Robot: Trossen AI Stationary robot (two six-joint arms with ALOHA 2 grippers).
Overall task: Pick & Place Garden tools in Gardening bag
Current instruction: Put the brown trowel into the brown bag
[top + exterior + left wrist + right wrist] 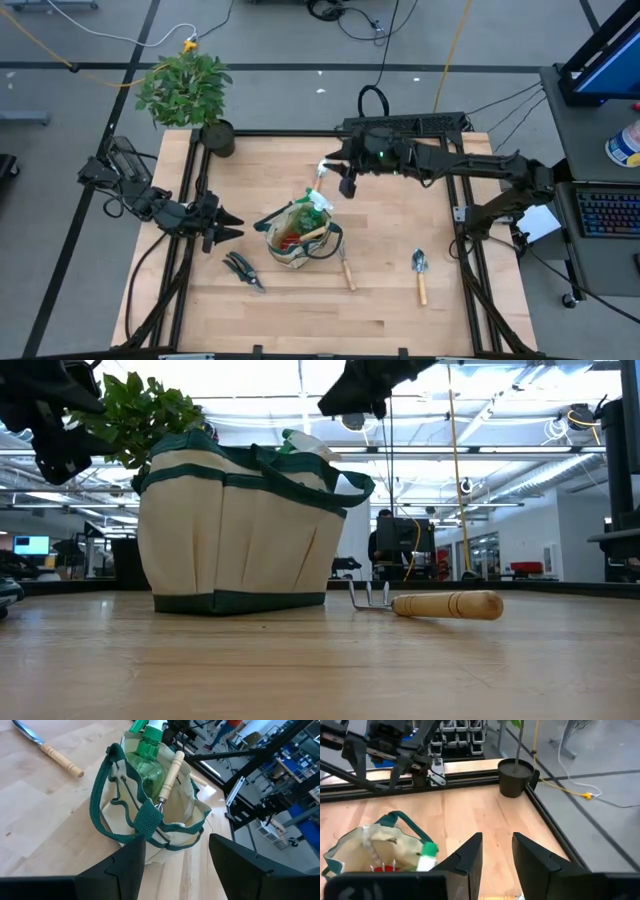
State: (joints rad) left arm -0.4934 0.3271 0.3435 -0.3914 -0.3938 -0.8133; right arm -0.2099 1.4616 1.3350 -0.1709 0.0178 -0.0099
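The beige gardening bag with green trim stands on the table's middle. It holds the green spray bottle, a wooden-handled tool and red gloves. The black pruning shears lie to the near left of the bag. The rake lies to its right, and a trowel farther right. My left gripper is open, just left of the bag, with its fingers pointing at the green handle. My right gripper is open and empty, raised on the far right side of the bag.
A potted green plant in a black pot stands at the table's far left corner. Black frame rails run along the table's sides. Bare wood lies along the near edge.
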